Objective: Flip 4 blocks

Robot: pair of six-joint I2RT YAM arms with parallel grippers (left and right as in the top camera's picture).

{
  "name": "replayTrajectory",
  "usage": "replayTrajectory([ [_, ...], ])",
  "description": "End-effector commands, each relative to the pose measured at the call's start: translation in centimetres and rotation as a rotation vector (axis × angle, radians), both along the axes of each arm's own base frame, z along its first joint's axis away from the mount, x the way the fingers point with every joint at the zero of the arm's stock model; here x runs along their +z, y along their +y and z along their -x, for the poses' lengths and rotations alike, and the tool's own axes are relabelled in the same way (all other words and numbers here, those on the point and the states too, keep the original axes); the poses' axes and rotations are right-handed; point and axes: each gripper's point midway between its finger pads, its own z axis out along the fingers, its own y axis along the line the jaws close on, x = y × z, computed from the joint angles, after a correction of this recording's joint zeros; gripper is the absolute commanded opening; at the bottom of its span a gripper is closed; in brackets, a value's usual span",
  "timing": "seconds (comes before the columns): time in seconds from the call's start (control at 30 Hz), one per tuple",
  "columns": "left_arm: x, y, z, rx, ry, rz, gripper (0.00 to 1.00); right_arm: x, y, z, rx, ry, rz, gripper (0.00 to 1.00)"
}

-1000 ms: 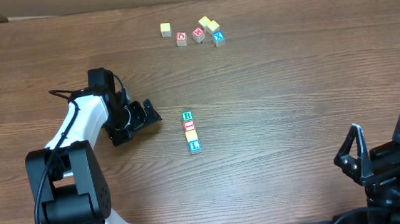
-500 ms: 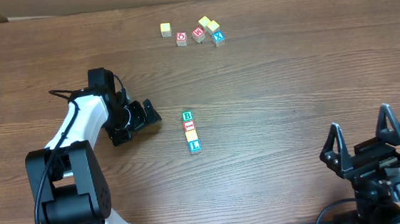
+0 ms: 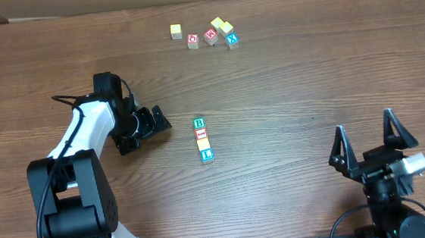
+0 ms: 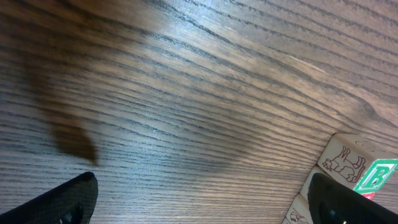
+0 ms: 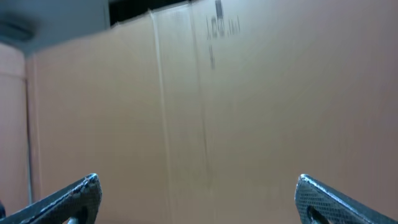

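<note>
A wood-grain table (image 3: 307, 66) is seen, backed by a cardboard wall (image 5: 249, 112). The white left arm (image 3: 85, 137) is stretched over the table's left half. The left gripper (image 3: 159, 121) is held low over the wood, jaws spread wide with nothing between them, near the blocks' left side. The right gripper (image 3: 363, 121) is raised at the near right edge, jaws likewise spread wide and empty. The four blocks (image 3: 203, 139) are lined up touching at mid-table, from the green B block (image 3: 199, 123) to the blue L block (image 3: 206, 155). Six more cubes (image 3: 210, 35) are scattered near the far edge.
</note>
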Motion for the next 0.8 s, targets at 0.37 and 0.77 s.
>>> replayTrajectory([
  [0.37, 0.8, -0.2, -0.7, -0.017, -0.033, 0.01, 1.0, -11.2, 0.3, -2.5, -0.003, 0.454, 0.064, 1.0],
  [0.77, 0.8, -0.2, -0.7, -0.017, -0.033, 0.01, 1.0, -11.6, 0.0, -2.5, -0.036, 0.457, 0.136, 1.0],
])
